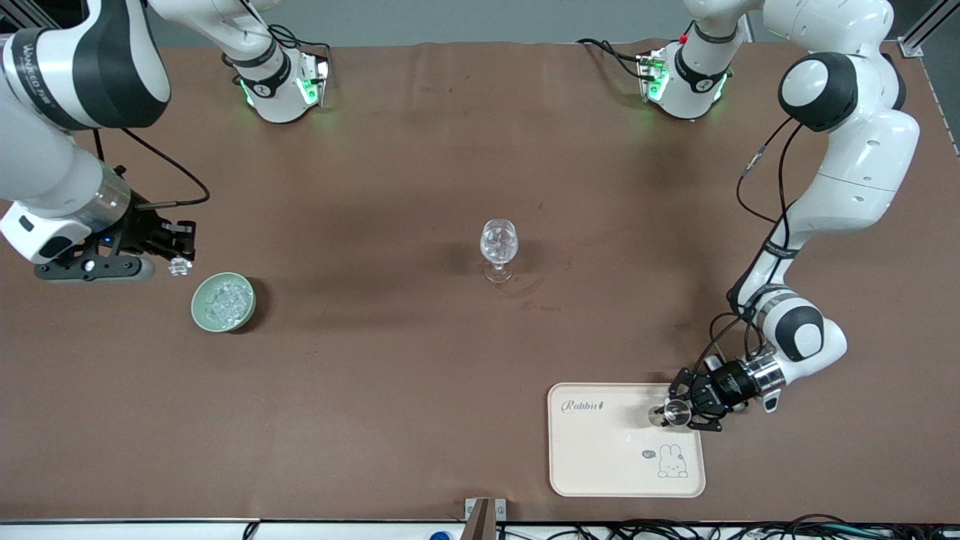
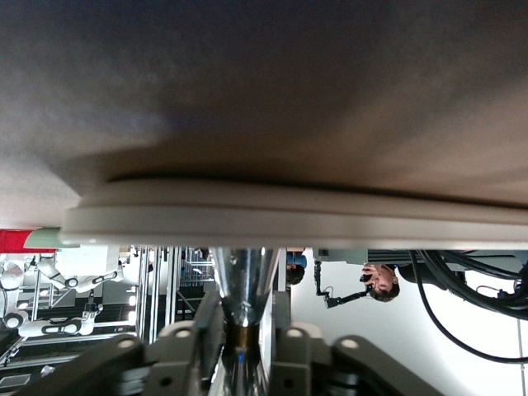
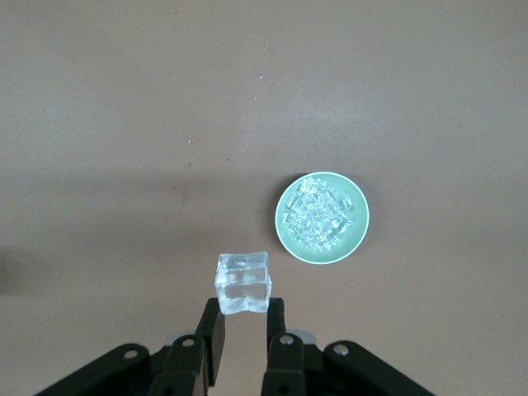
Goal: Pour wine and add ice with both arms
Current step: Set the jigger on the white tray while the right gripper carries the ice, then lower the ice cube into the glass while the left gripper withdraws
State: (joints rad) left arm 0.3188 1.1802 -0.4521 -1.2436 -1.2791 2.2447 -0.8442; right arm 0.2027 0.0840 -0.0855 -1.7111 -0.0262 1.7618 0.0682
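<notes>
My right gripper [image 1: 180,256] is shut on one clear ice cube [image 1: 179,266] and holds it in the air beside the pale green bowl [image 1: 196,304], over the table. In the right wrist view the cube [image 3: 243,283] sits between the fingertips of that gripper [image 3: 243,318], and the bowl [image 3: 280,216] holds several ice chunks [image 3: 322,214]. A clear wine glass [image 1: 499,247] stands mid-table with glinting chunks inside. My left gripper [image 1: 679,414] is opening around a small shiny metal cup [image 1: 676,410] at the cream tray's [image 1: 607,450] edge. The left wrist view shows the cup [image 2: 243,280] between the fingers of that gripper [image 2: 246,322].
The cream tray carries a rabbit print and lies near the front camera, toward the left arm's end; its rim shows in the left wrist view [image 2: 272,219]. Brown table surface [image 1: 375,375] lies between bowl, glass and tray. Both arm bases stand along the table's back edge.
</notes>
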